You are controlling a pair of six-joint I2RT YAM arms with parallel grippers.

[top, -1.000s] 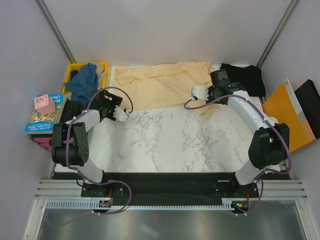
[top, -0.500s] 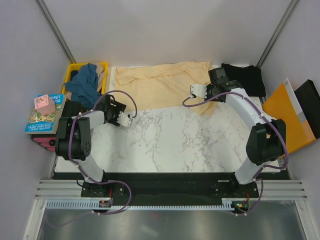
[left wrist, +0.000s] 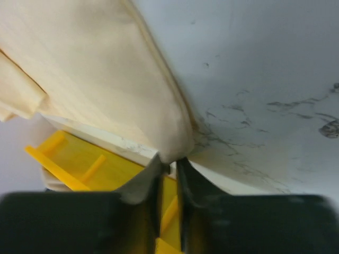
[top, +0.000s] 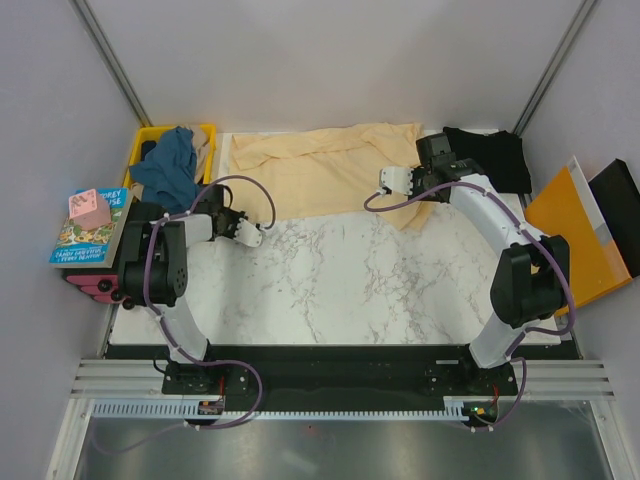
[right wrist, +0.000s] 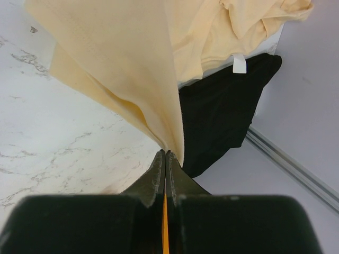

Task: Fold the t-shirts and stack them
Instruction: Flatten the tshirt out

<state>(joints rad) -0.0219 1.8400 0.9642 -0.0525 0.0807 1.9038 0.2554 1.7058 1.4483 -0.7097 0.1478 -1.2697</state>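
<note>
Cream-yellow t-shirt (top: 320, 165): lies rumpled along the far edge of the surface, reaching from just beside the crate on the left to the black shirt on the right; both near corners are pulled to points.
Left pincer (left wrist: 169, 166): narrow, its fingertips nipping the near-left corner of the cream-yellow cloth, low over the left edge of the surface with the crate just behind.
Right pincer (right wrist: 165, 156): fingers pressed together on the near-right hem of the same shirt, the cloth sloping down from them in a taut fold.
Black t-shirt (top: 495, 155): flat at the far right corner, touching the cream-yellow shirt's right end.
Teal-blue t-shirt (top: 170, 165): bunched in and over the crate.
Yellow crate (top: 205, 132): at the far left corner, off the marbled top.
Surface (top: 340, 275): white with grey veining.
Orange folder (top: 570, 230): well to the right, off the surface, tilted.
</note>
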